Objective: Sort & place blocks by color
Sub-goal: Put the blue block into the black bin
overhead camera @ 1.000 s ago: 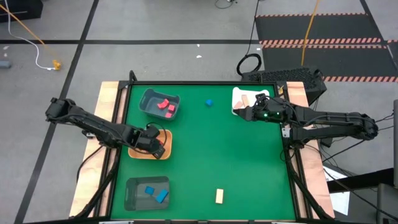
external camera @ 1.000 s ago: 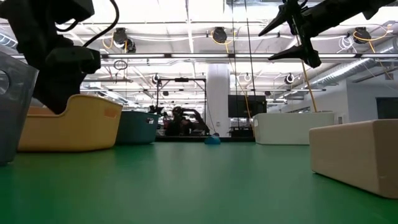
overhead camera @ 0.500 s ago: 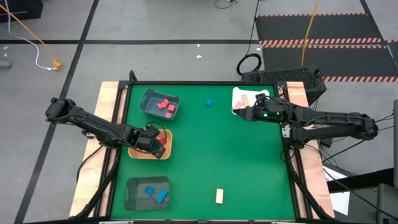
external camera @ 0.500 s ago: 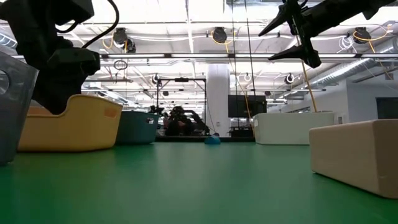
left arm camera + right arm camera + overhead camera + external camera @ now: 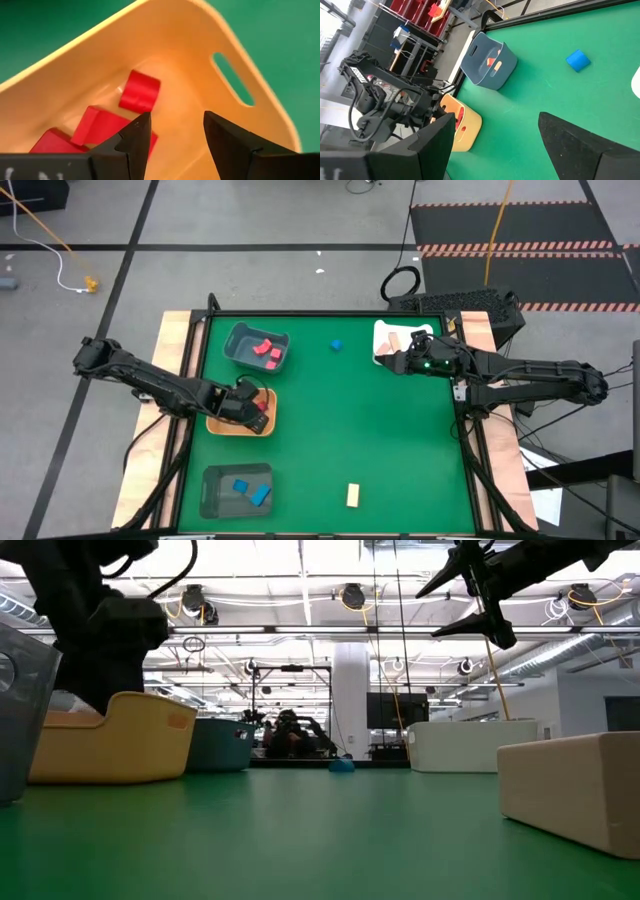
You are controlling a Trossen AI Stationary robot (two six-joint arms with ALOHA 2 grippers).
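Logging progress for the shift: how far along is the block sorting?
Done: some red blocks lie in the orange tray, blue ones in the near grey tray. In hand: nothing; the left tool hangs open over the orange tray. Left: the red blocks in the far grey tray, the loose blue block and tan block.

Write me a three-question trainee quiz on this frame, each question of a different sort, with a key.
1. True or false: the left pincer is shut on a red block.
2. Which tray does the left pincer hang over? A grey, B orange, C white.
3. Fill in: the loose blue block lies on the green mat between the far grey tray and the ____ tray.

Key:
1. False: its fingers stand open, empty, above red blocks.
2. B, the orange tray.
3. White, where the right pincer hovers open.
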